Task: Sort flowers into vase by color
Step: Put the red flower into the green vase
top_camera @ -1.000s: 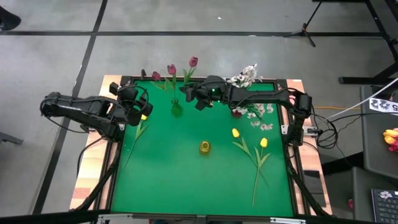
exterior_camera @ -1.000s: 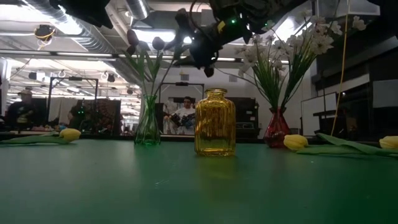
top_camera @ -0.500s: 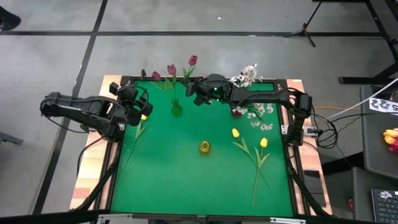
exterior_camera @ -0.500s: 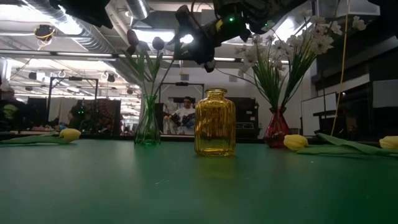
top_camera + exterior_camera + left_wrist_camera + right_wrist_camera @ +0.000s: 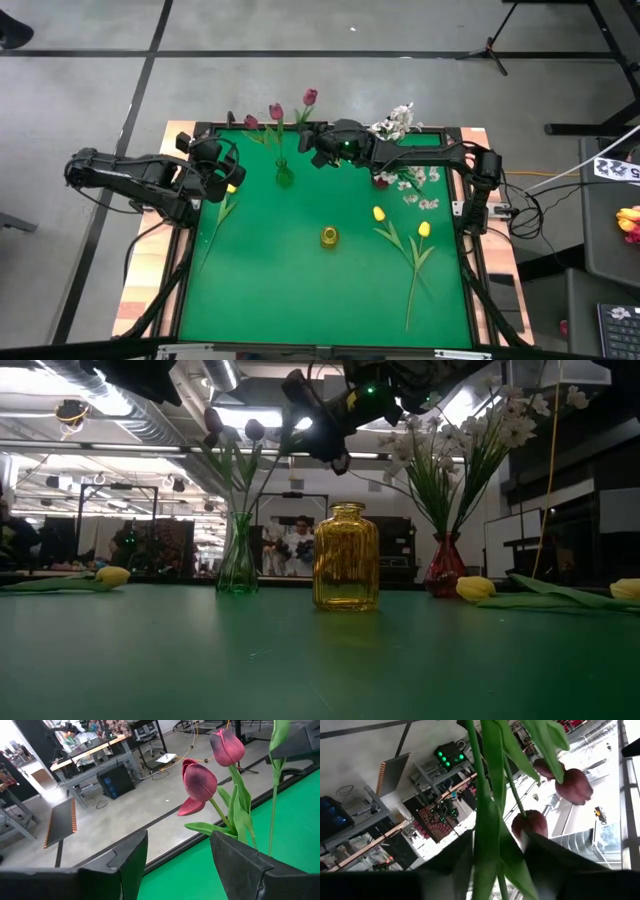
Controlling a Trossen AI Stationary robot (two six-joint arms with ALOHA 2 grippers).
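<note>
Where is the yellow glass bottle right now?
In the high view the yellow glass bottle stands upright near the middle of the green table, left of the two loose yellow tulips.

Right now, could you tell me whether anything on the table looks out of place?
Three yellow tulips lie loose on the green mat: one by the left pincer, two on the right. The yellow vase stands empty.

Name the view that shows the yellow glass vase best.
Low view: the yellow glass vase stands centre, its ribbed side and neck in full profile, empty. The high view shows only its small mouth from above. Neither wrist view shows it.
</note>
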